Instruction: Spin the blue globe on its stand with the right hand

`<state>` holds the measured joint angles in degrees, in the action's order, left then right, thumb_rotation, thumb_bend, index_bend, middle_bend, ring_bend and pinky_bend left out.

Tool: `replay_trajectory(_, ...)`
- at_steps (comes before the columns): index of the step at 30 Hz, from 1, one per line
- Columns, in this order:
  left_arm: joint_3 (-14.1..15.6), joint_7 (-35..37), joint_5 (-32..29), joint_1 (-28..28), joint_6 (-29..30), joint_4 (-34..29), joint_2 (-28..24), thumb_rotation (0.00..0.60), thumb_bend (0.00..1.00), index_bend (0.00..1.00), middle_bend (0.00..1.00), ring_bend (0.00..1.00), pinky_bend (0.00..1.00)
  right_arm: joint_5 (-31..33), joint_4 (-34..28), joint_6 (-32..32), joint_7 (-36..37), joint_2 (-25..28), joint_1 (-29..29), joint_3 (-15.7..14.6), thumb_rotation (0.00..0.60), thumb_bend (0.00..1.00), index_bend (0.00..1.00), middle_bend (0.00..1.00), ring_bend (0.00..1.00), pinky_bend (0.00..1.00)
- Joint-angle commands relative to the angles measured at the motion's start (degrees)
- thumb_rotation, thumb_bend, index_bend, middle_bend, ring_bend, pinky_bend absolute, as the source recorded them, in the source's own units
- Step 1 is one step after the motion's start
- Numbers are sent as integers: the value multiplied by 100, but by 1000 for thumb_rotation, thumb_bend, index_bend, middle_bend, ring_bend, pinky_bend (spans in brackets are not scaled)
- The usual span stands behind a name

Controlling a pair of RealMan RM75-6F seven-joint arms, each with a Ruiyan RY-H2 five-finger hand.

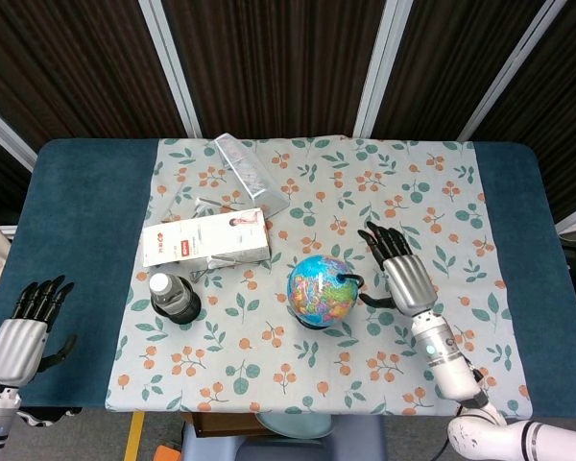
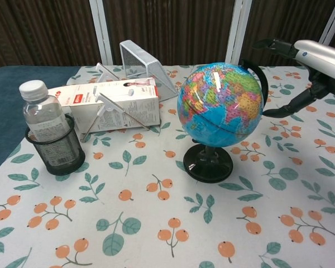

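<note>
a: where is the blue globe (image 2: pixel 220 104)?
b: upright on its stand (image 2: pixel 207 163), mid worktop (image 1: pixel 86 202). the right robot hand (image 1: pixel 400 270) hangs just beside it, released, fingers spread.
a: advice?
b: brush its side lightly; don't tip the stand.

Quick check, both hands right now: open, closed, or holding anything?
Left hand: open, holding nothing, at the table's near-left edge.
Right hand: open, fingers spread, beside the blue globe, not touching it.
</note>
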<state>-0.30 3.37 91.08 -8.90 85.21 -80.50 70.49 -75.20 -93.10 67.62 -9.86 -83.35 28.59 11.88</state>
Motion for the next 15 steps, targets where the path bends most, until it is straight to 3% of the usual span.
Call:
replay_trajectory(1, -4, 0, -6, 0, -2, 1, -1, 600, 382, 24, 0, 0, 2, -43, 44, 52, -10, 16, -15, -23, 600, 249, 0, 0, 0, 0)
replay_trajectory(6, -13, 43, 15, 25, 76, -12, -27, 600, 382, 24, 0, 0, 3, -503, -184, 427, -17, 459, -369, -440, 600, 249, 0, 0, 0, 0)
replay_trajectory(10, -15, 102, 67, 53, 177, -20, -46, 600, 382, 23, 0, 0, 3, -971, -500, 1048, -59, 1196, -1042, -1075, 600, 248, 0, 0, 0, 0)
replay_trajectory(15, 13, 106, 119, 49, 175, -20, -33, 600, 382, 24, 0, 0, 2, -935, -313, 1788, 38, 1533, -1936, -1602, 600, 249, 0, 0, 0, 0)
